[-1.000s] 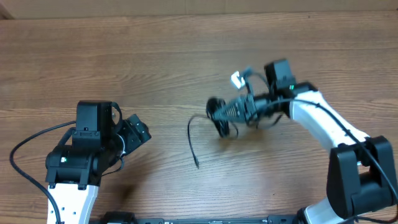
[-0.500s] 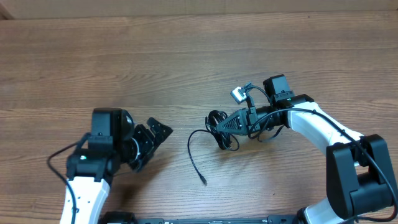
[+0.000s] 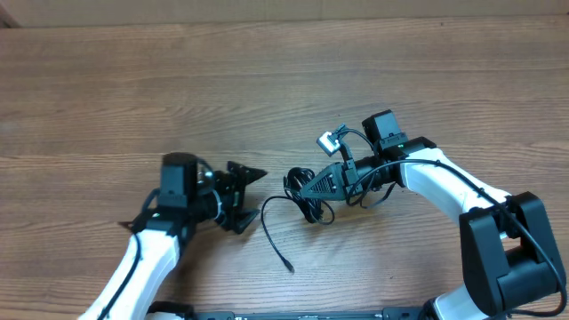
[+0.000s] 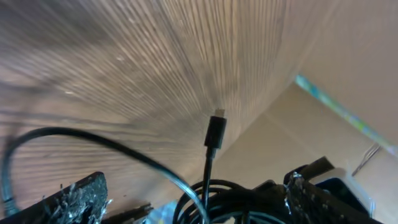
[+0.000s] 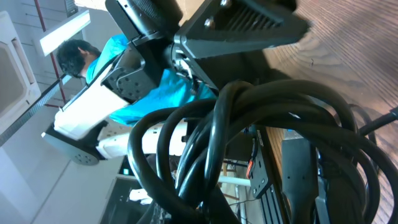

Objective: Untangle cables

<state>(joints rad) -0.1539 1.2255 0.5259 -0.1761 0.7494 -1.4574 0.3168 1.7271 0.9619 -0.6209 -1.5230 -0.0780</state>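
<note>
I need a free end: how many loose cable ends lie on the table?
0: the two ends I see are in the air, on the bundle my right gripper holds. Others may hide in it.

The overhead view looks down at a slant on part of the desk [image 3: 267, 80]. The left wrist view looks low past the left hand [image 3: 255, 194] at the cables [image 4: 215, 132] just ahead. The right wrist view sits tight against those loops.

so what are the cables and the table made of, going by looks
The cables look like smooth black rubber or plastic sheathing: glossy highlights in the right wrist view, and they bend into tight loops. The plug tip looks like hard black plastic, perhaps with a metal end. The table shows brown wood grain, matte; solid wood or laminate, I cannot tell.
</note>
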